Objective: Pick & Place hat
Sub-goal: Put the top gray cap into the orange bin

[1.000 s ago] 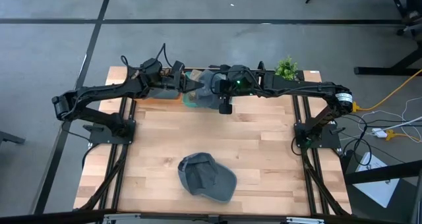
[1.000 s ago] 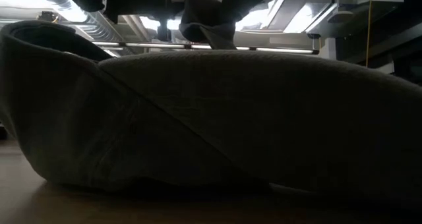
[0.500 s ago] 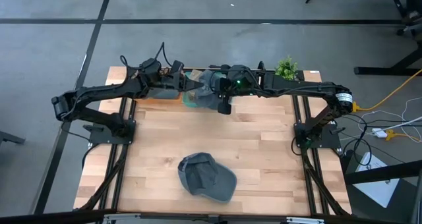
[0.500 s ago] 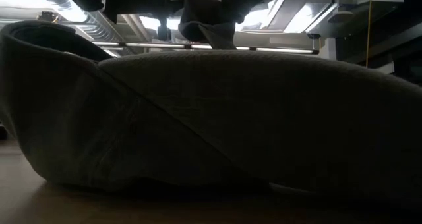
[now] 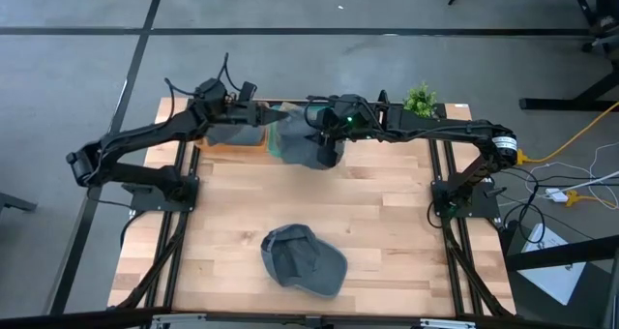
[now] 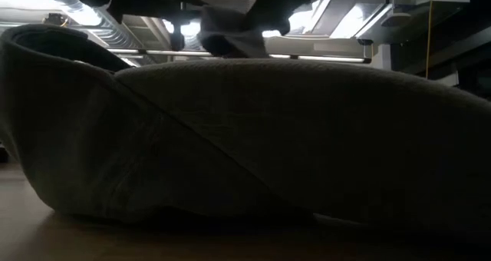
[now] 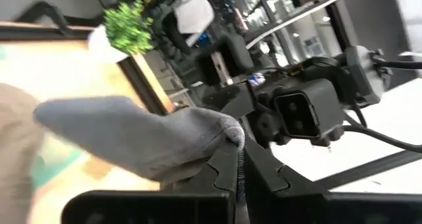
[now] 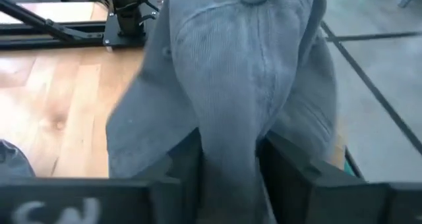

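A grey corduroy cap hangs between both grippers over the table's far edge; it also shows in the low view, the left wrist view and the right wrist view. My left gripper is shut on its left side. My right gripper is opening on its right side. A second grey cap lies by its underside on the near middle of the table and fills the low view. My left gripper pinches a thin edge of the cap between its two fingers, coming roughly level from the table's left. The cap is lifted clear and stretches away from the fingers toward the right arm. My right gripper is opening around a bunched fold of the cap's crown between its two fingers, several layers thick, coming from the table's right. The cap is off the table and spreads out beyond the fingers.
A small green plant stands at the far right corner. A teal bin lies under the held cap at the far edge, with an orange bin left of it. Bare wood lies between the two caps. Cables lie right of the table.
My left gripper has moved toward the far left, drawing its side of the cap with it. The held cap has spread a little wider between the two grippers. The cap on the near table has stayed where it was.
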You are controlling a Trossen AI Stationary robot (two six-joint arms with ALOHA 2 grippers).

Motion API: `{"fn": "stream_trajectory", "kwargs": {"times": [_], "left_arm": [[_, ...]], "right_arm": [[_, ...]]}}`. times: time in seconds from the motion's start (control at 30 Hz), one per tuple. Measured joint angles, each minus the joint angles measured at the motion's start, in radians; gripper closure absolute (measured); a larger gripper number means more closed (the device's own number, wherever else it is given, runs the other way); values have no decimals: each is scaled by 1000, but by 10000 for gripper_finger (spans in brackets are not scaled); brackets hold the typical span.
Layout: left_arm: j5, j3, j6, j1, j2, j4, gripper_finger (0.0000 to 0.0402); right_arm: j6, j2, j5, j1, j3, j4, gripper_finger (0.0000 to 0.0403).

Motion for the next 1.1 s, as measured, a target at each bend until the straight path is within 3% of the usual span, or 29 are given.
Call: {"fn": "stream_trajectory", "kwargs": {"times": [0.23,0.4,0.83,1.1], "left_arm": [[-29,0,45,33,-49,-49,398],[-40,0,79,75,-91,-108,398],[-20,0,193,231,-257,-354,398],[-5,0,239,316,-371,-375,398]], "right_arm": [[12,0,-51,-4,0,3,178],[38,-7,-98,-16,0,5,140],[51,-81,-98,-21,0,-132,132],[69,-83,-98,-21,0,-182,132]]}}
